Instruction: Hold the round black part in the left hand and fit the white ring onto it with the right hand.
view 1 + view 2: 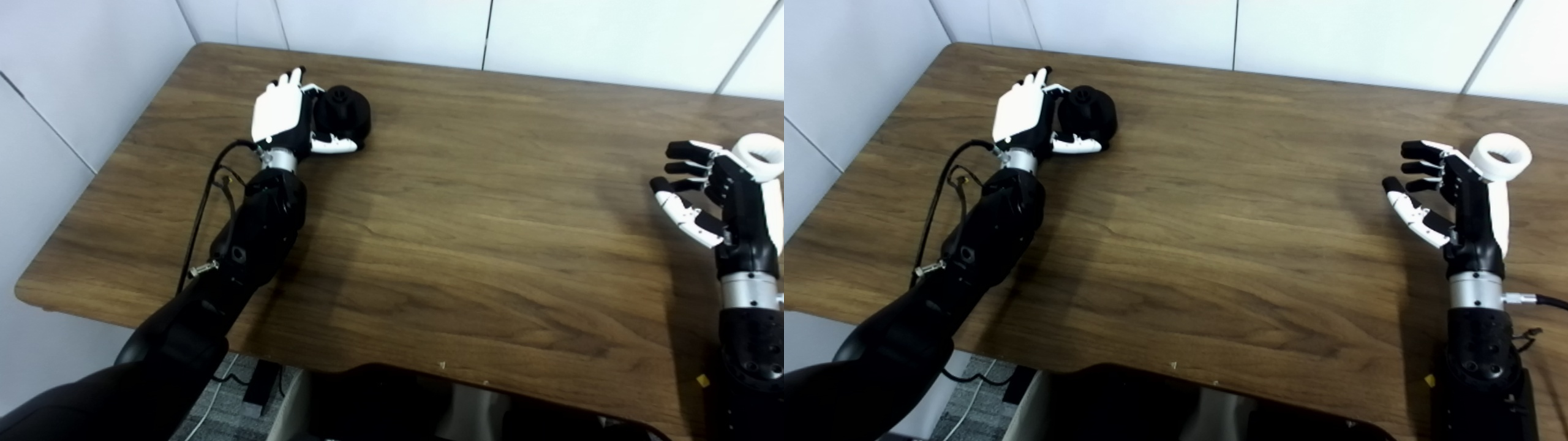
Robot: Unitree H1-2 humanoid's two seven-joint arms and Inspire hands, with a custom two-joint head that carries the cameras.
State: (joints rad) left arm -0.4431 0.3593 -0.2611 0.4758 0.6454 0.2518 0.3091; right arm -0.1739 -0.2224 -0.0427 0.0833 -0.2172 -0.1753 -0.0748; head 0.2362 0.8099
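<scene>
Right eye view shows the round black part (1088, 116) near the desk's (1213, 245) far left corner, resting on the wood, with my left hand (1026, 116) cupped against its side: fingers pointing away beside it, thumb along the near face. Whether the grasp is firm I cannot tell. The white ring (1500, 157) sits by the right edge, just behind my right hand (1448, 196), whose fingers are partly closed and holding nothing. The risks, as I judge them: the rounded part could roll out of a loose cup as I lift, and my knuckles could knock the ring off the edge when I turn to take it.
</scene>
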